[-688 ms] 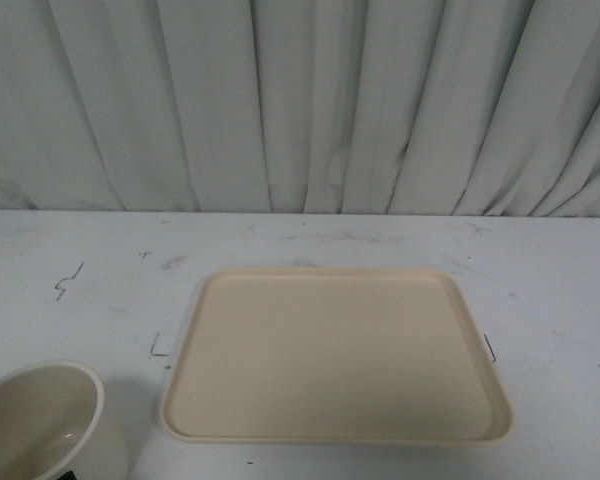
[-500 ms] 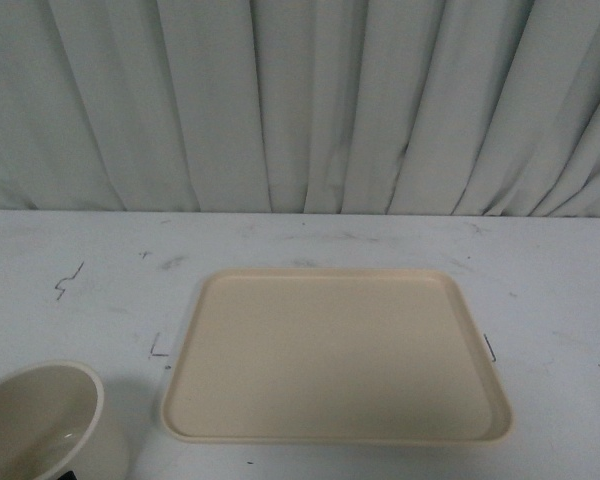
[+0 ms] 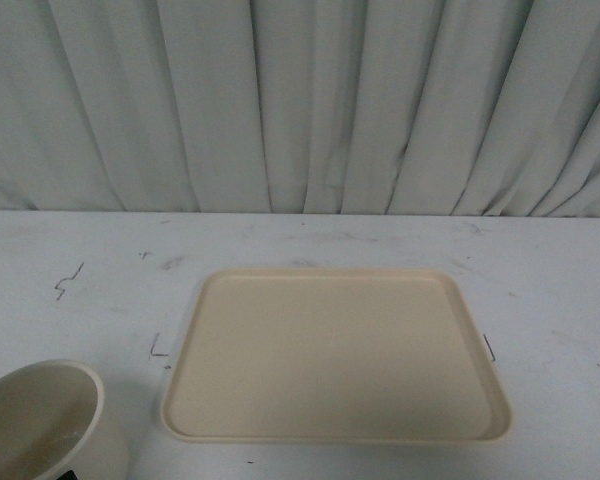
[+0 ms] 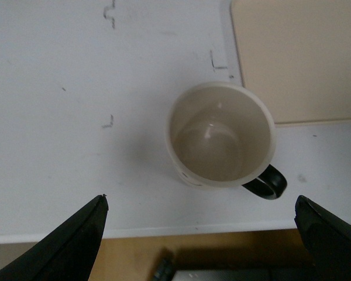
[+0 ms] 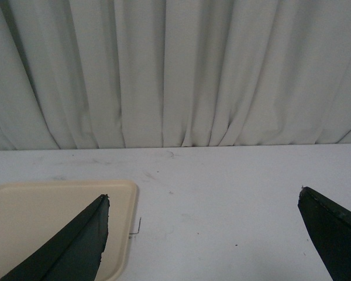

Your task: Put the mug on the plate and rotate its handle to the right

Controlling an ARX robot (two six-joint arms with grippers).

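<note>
The mug (image 3: 40,420) stands upright on the table (image 3: 560,300), just off the plate's (image 3: 330,437) near-left corner. That is exactly where it stood moments ago, but my left gripper has come down toward it, so I judge the approach for the pick under way. Only the left wrist view shows the handle (image 4: 268,182), which sticks out toward the table's front edge. It also shows my left gripper (image 4: 200,199) spread wide and empty above the mug. My right gripper (image 5: 203,196) is equally wide and holds nothing, off the plate's right side.

A pale pleated curtain (image 3: 300,100) fills the upper half; a white table (image 3: 560,290) with small dark marks (image 3: 69,281) lies below.
</note>
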